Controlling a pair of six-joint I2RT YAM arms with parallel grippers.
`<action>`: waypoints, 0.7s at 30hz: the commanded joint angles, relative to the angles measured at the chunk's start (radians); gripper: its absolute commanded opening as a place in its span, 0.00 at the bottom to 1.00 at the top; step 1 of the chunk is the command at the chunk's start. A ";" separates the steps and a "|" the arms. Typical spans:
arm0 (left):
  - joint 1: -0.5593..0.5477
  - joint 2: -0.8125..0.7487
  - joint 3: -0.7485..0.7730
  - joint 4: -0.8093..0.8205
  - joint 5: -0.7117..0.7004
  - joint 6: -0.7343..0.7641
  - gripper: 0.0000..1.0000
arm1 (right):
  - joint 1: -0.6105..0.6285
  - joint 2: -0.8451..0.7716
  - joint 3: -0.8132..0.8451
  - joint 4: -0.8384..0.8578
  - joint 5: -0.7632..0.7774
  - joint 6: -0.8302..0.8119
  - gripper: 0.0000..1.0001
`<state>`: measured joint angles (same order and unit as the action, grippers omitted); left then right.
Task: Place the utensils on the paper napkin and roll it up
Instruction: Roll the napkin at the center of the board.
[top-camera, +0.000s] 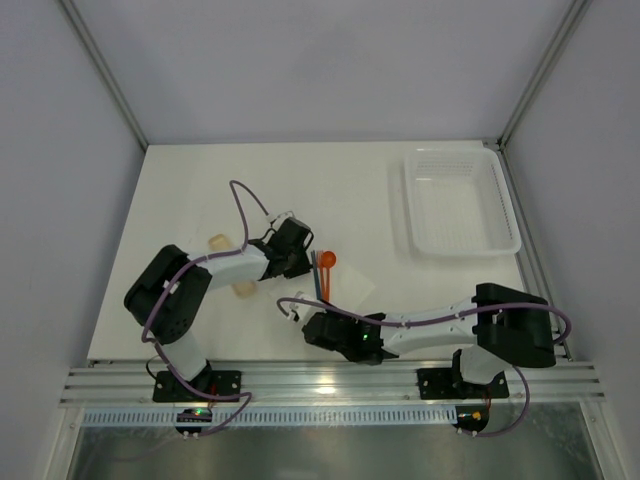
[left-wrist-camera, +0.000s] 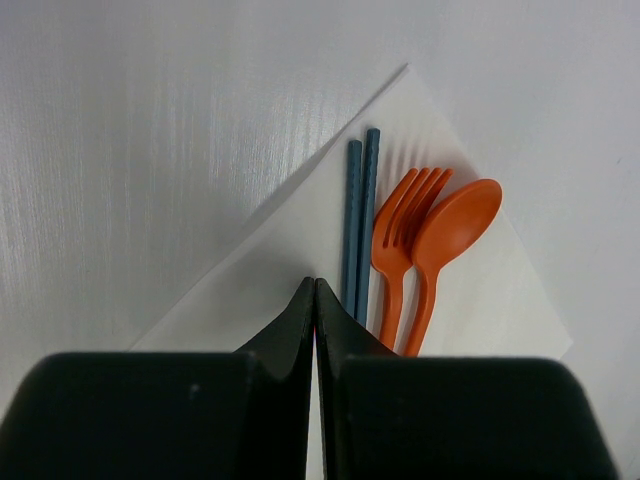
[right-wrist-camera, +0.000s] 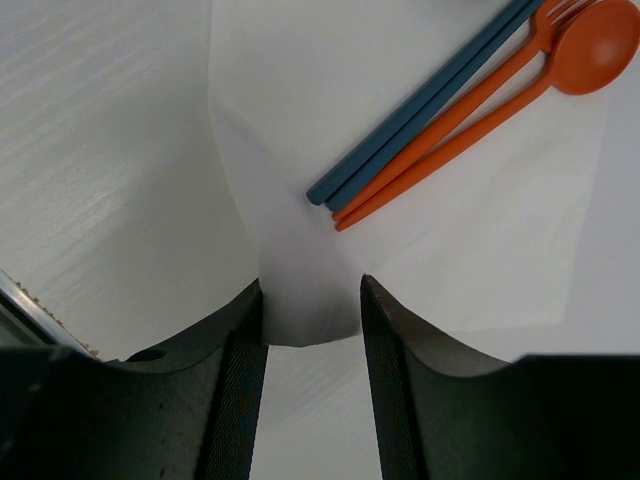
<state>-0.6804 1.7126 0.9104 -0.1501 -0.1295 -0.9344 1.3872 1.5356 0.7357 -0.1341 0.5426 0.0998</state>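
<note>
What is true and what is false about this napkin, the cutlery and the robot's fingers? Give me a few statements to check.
1. The orange spoon and fork lie on the white napkin. True.
2. The blue chopsticks sit in the white basket. False: they lie on the napkin beside the fork; the basket stands apart at the far right of the table.
3. The left fingers are pressed shut, above the napkin. True.
4. The right fingers are shut tight with nothing between them. False: they stand apart, with a corner of the napkin between them.
</note>
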 joint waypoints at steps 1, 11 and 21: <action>0.004 0.004 -0.001 -0.049 -0.009 0.013 0.00 | -0.019 0.005 0.030 0.056 0.051 0.006 0.45; 0.004 0.004 -0.013 -0.040 -0.009 0.014 0.00 | -0.077 -0.008 0.028 0.100 0.005 -0.006 0.45; 0.004 0.013 -0.013 -0.036 0.002 0.013 0.00 | -0.126 0.011 0.034 0.113 -0.027 -0.014 0.46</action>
<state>-0.6804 1.7126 0.9104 -0.1501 -0.1287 -0.9344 1.2728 1.5433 0.7368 -0.0772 0.5144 0.0868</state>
